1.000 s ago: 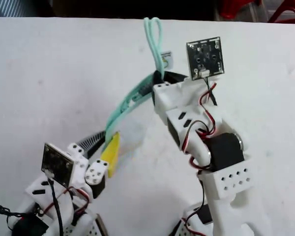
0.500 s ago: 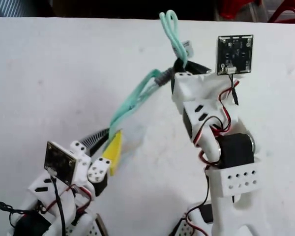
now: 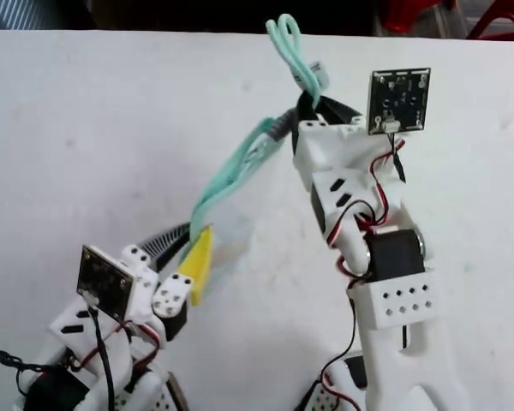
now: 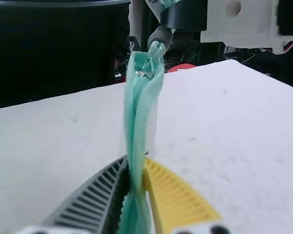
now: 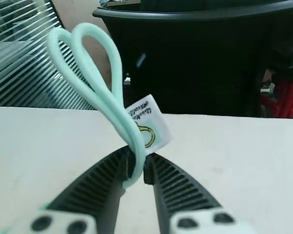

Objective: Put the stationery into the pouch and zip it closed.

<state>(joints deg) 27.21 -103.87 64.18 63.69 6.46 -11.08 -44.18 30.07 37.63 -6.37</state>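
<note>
Pouch (image 3: 231,175), soft, with a mint-green zip edge and a clear plastic body. It runs on a diagonal from lower left of centre to upper centre of the high view, strung between two grippers.

Cord loop (image 3: 287,43), mint-green, doubled. It stands up from the pouch's upper end at top centre, with a small white fabric label (image 3: 319,79) beside it.

Zip pull (image 3: 283,128), grey, at the pouch's upper end just below the loop.

Left gripper (image 3: 191,235), one grey and one yellow ribbed finger, lower left of centre. It is clamped tight on the pouch's lower end.

Right gripper (image 3: 307,107), black ribbed fingers, upper centre. It is pinched closed on the base of the cord loop.

Table (image 3: 86,128), white, flat, beneath both arms.
</note>
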